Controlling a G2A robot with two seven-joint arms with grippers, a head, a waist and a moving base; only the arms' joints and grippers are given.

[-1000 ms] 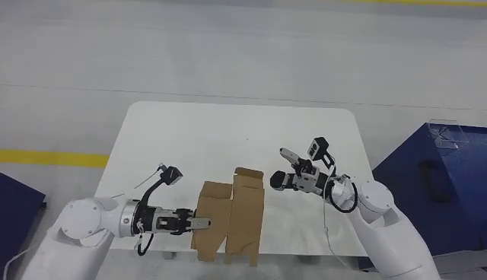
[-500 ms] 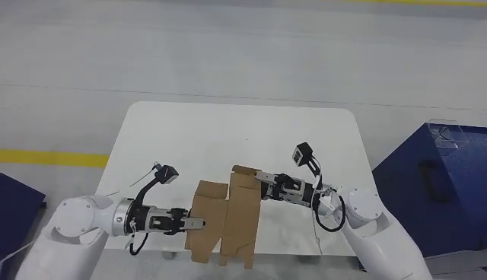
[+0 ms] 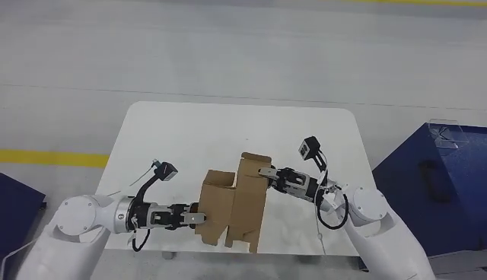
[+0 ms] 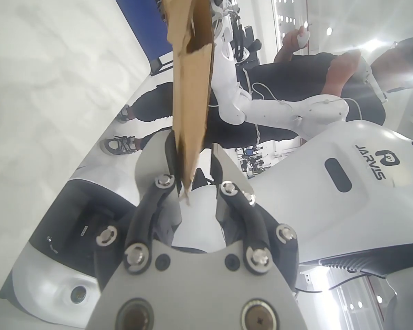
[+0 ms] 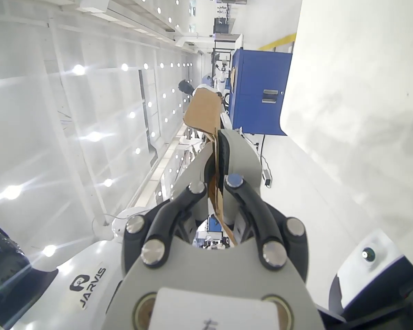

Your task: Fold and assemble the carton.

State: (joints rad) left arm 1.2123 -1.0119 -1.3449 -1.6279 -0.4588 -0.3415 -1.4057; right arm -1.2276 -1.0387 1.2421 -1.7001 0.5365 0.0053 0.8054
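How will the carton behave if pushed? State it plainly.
Probably light: the right end effector pinches only an edge of the carton, yet it stays roughly flat in the air. Likely to hinge at creases, since its panels sit at angles. Thin walls would probably buckle under a hard push.

The left arm [image 3: 80, 217] and right arm [image 3: 370, 208] wear glossy white rounded shells, with dark cables [image 3: 332, 221] looping at the wrists. The left gripper [image 4: 192, 145] and right gripper [image 5: 216, 154] share grey metal bases, black link bars [image 4: 148, 204], silver screws [image 4: 134, 254] and pale fingers [image 5: 240, 151].
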